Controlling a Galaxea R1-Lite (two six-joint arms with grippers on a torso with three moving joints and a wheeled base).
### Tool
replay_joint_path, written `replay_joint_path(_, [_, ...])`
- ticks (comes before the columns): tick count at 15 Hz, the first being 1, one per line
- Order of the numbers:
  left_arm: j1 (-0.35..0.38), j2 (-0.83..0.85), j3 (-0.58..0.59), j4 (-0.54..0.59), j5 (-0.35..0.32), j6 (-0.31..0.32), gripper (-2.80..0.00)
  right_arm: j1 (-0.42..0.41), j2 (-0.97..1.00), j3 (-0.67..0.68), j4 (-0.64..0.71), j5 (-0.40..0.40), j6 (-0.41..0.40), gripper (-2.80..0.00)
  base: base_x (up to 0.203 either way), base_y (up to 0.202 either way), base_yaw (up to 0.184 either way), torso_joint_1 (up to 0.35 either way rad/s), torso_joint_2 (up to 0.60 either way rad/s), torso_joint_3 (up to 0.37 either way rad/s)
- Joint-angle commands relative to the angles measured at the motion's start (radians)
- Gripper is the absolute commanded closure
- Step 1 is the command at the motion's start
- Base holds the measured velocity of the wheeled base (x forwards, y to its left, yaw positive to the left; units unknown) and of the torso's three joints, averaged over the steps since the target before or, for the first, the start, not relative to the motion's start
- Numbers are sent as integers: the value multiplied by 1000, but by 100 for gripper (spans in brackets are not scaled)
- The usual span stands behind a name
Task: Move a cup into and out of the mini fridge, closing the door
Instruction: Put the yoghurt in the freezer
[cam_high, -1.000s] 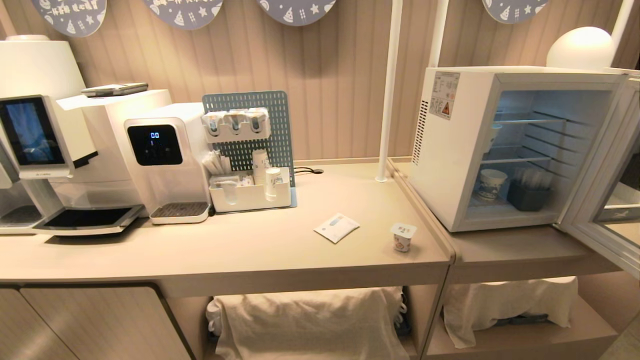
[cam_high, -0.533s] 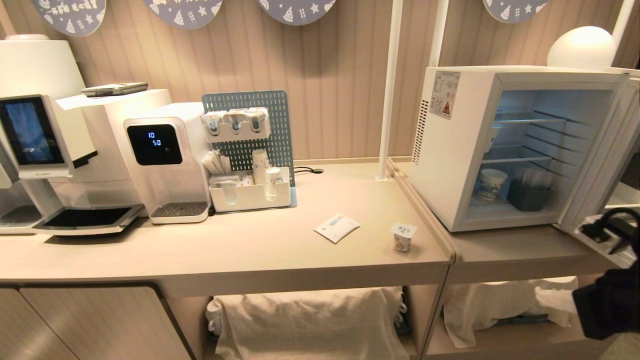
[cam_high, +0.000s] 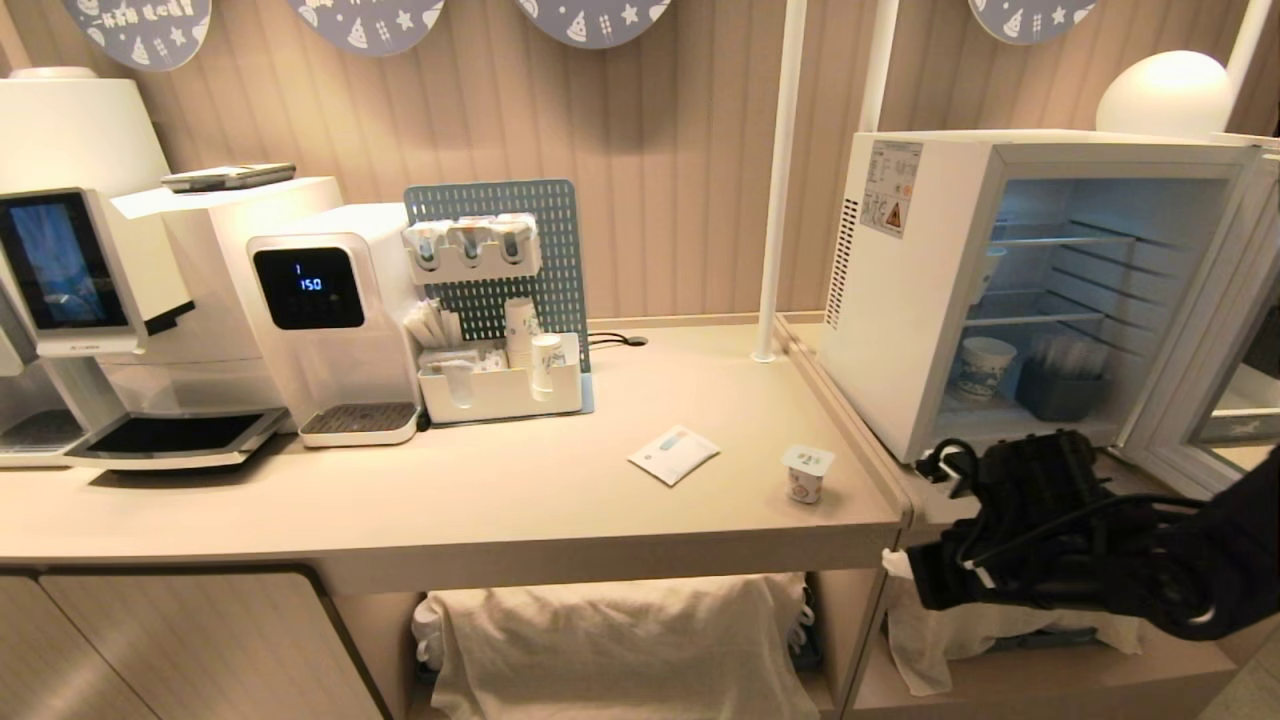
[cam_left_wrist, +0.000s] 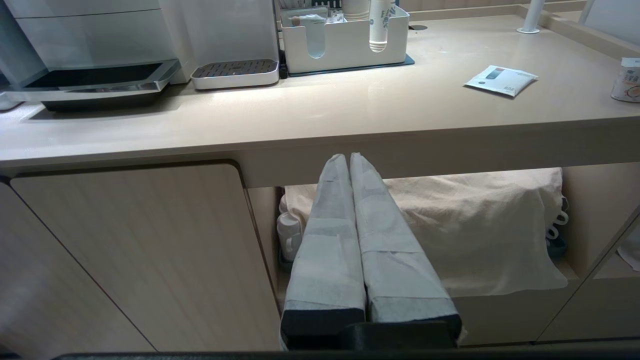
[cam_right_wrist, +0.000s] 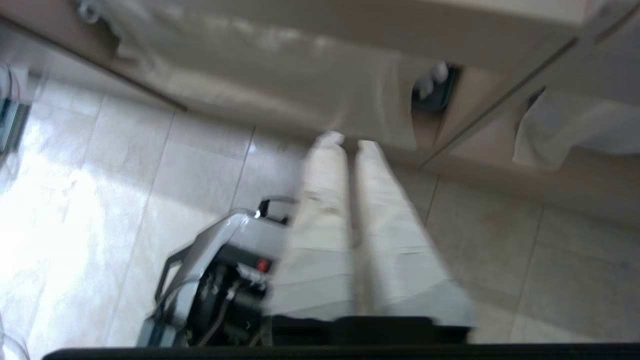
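The cup (cam_high: 806, 473), small and white with a foil lid, stands on the counter near its right edge, left of the mini fridge (cam_high: 905, 320); it also shows as the cup (cam_left_wrist: 628, 80) in the left wrist view. The door (cam_high: 1215, 330) is swung open to the right. My right arm (cam_high: 1040, 520) reaches in low before the fridge's counter. The right gripper (cam_right_wrist: 350, 142) is shut and empty, pointing down at the floor and lower shelf. Below the counter's front edge, the parked left gripper (cam_left_wrist: 348, 156) is shut and empty.
Inside the fridge stand a patterned paper cup (cam_high: 983, 368) and a dark container (cam_high: 1058, 392). A sachet (cam_high: 673, 455) lies left of the cup. A coffee machine (cam_high: 70, 270), a water dispenser (cam_high: 330, 320) and a cup organizer (cam_high: 500, 390) line the back. Cloth-covered shelves (cam_high: 620, 640) sit underneath.
My right arm has come into the head view from the lower right and swung left, now in front of the fridge's counter. Cup, fridge and door have not moved.
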Motion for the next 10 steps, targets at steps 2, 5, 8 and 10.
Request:
replay_joint_path(2, [0, 2, 2, 1, 3, -1, 0, 50, 250, -73, -264, -112, 61, -280, 0, 0, 0, 0, 0, 0])
replay_joint_path(5, [0, 2, 2, 1, 3, -1, 0, 71, 289, -169, -325, -222, 115, -280, 0, 0, 0, 0, 0, 0])
replay_joint_path(8, [-1, 2, 2, 0, 3, -3, 0, 74, 324, -244, -328, -359, 147, -280, 0, 0, 0, 0, 0, 0])
replay_joint_path(10, [0, 2, 2, -2, 3, -8, 0, 83, 347, -253, -331, -396, 147, -280, 0, 0, 0, 0, 0, 0])
